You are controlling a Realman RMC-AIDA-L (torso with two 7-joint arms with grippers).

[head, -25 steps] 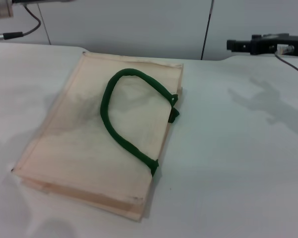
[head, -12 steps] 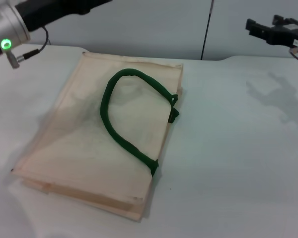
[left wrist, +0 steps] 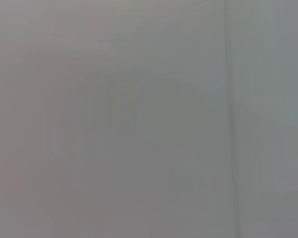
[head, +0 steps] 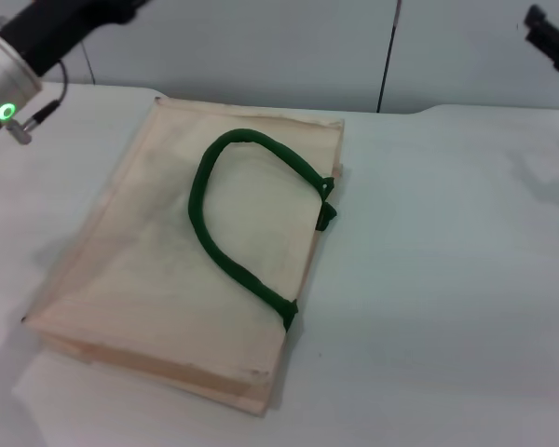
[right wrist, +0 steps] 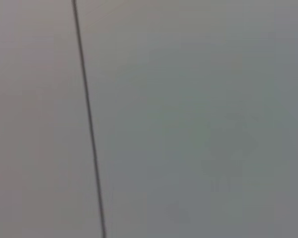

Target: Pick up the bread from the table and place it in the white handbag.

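A: Where is your cream fabric tote with the dark green rope handle (head: 182,251)?

B: It lies flat on the plain white tabletop (head: 447,279), left of centre, the handle looped over its upper face. You won't find the bread in any view.

A: And your grippers?

B: Your left arm (head: 23,51) sits at the far left corner, green light on. The right gripper (head: 552,37) barely shows at the far right edge; it is open, but whether the left is apart or together, I cannot tell. Both wrist views show only grey wall.

A plain grey wall (head: 261,47) has one dark vertical seam (head: 388,56).
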